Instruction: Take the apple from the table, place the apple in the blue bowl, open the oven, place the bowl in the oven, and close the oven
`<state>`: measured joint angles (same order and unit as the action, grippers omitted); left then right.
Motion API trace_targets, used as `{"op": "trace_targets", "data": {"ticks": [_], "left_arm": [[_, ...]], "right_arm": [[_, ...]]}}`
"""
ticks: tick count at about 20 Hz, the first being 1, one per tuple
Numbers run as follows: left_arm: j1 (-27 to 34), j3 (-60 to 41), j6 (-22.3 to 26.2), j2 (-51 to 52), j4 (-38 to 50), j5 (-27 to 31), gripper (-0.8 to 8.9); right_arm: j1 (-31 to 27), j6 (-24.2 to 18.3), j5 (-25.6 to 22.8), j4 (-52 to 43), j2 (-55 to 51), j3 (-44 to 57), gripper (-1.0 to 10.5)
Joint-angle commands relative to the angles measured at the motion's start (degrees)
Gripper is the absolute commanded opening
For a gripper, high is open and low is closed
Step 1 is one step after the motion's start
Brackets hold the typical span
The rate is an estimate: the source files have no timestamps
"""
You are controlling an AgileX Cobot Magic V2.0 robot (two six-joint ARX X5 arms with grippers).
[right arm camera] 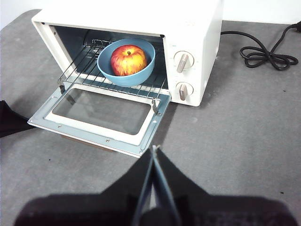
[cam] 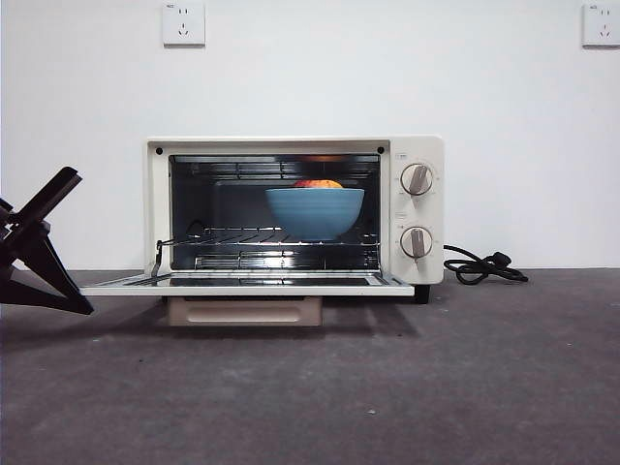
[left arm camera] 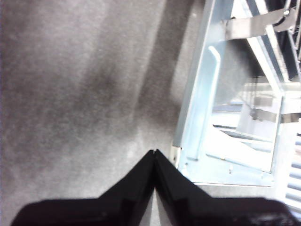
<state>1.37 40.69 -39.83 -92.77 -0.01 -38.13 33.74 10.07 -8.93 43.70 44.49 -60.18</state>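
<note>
The cream-white oven (cam: 420, 155) stands open, its glass door (cam: 242, 284) folded down flat with the tan handle (cam: 244, 311) beneath it. On the wire rack inside sits the blue bowl (cam: 315, 213) (right arm camera: 141, 75), and the red apple (cam: 319, 183) (right arm camera: 128, 59) rests in it. My left gripper (cam: 85, 308) (left arm camera: 154, 153) is shut and empty, low over the table beside the door's left front corner. My right gripper (right arm camera: 154, 148) is also shut and empty. It hovers above the table in front of the door and is out of the front view.
The black cord (cam: 480, 266) (right arm camera: 263, 56) lies coiled on the dark grey table (cam: 407, 387) to the right of the oven. A white wall with two sockets stands behind. The left gripper shows as a black shape (right arm camera: 9, 123) beside the door.
</note>
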Motion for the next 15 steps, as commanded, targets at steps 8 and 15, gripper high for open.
{"op": "trace_targets", "data": {"ticks": [8,15], "left_arm": [[-0.1,-0.4,-2.3,-0.2,4.6,-5.7,-0.08],[-0.1,-0.1,-7.6,0.3,11.2,-10.1,-0.08]], "right_arm": [[0.0,2.5,0.2,-0.5,0.0,0.7,0.0],[0.0,3.4,0.2,-0.4,0.0,0.7,0.0]]}}
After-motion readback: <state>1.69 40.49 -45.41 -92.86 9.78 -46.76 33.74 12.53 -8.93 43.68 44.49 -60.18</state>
